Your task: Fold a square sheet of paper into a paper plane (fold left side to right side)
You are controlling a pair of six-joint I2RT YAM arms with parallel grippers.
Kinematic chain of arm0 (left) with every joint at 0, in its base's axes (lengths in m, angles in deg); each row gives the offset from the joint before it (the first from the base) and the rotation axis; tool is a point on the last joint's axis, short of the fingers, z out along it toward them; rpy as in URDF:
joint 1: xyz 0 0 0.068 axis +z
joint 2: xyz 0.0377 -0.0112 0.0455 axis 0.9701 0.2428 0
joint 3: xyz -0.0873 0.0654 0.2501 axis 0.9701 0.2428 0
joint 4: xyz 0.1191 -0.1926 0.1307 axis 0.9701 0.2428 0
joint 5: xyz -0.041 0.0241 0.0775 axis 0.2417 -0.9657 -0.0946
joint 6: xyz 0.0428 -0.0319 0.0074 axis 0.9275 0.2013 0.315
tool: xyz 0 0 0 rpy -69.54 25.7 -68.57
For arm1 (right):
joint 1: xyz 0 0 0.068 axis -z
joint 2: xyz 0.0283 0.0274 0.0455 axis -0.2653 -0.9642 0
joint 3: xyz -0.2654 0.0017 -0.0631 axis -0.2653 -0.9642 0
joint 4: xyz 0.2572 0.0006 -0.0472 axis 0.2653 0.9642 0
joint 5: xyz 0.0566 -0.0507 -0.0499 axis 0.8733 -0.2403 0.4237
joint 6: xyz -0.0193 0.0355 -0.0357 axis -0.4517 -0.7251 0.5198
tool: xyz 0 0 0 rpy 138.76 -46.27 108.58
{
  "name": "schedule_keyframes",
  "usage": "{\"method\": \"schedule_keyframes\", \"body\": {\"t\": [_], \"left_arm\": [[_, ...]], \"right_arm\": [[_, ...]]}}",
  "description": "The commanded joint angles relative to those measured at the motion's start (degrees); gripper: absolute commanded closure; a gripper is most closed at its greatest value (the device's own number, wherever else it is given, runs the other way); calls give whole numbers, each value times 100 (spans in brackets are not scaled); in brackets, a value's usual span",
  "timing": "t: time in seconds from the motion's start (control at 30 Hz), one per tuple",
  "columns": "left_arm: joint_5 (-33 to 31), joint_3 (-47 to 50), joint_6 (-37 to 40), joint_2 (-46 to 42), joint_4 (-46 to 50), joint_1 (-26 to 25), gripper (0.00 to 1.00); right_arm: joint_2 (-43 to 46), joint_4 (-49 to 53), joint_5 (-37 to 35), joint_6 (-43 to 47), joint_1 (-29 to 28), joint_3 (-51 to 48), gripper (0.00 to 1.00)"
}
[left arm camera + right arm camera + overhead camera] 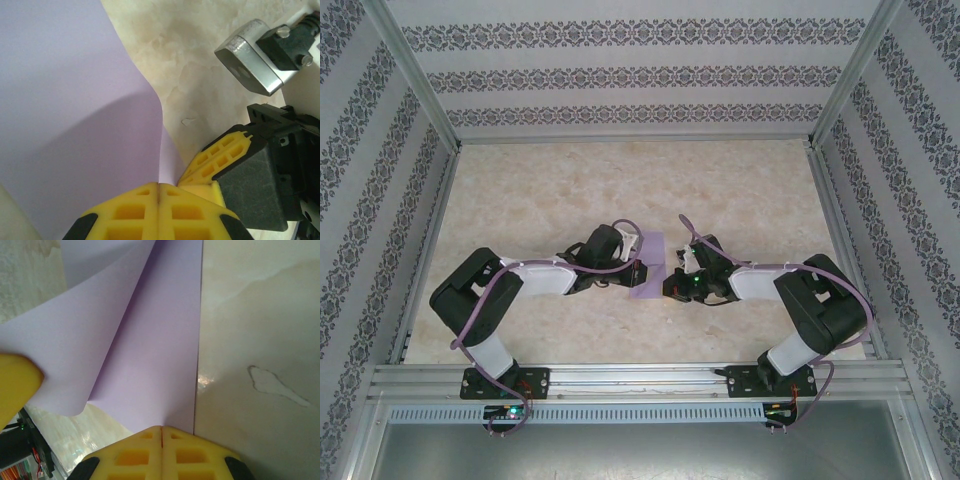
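The square sheet of paper (650,285) is clamped at its edge by the left tool (159,192), its fingers pressed together on it, and likewise by the right tool (161,434) just beside. The lavender sheet curls up between them, midway across the marbled counter (550,200).

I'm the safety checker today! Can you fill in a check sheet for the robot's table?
Surface: marbled table, with one small smear.
Job's things: lavender square sheet of paper in the middle, partly lifted and curled; not a plane yet.
Clutter: nothing seen.
Grippers: left gripper and right gripper are both shut, each pinching the sheet.
Cables: purple cables run along both arms.
Surroundings: patterned walls and a metal frame.
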Motion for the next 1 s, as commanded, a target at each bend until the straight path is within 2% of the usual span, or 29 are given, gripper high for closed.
{"method": "schedule_keyframes", "body": {"t": [0.0,0.3,0.97], "left_arm": [[305,44,24,129,-107,184,100],[696,-13,154,396,-108,426,100],[524,-295,643,571,225,661,100]], "right_arm": [[-244,352,-369,233,-72,41,100],[-354,417,-383,286,-80,50,100],[-433,478,-409,277,-89,50,100]]}}
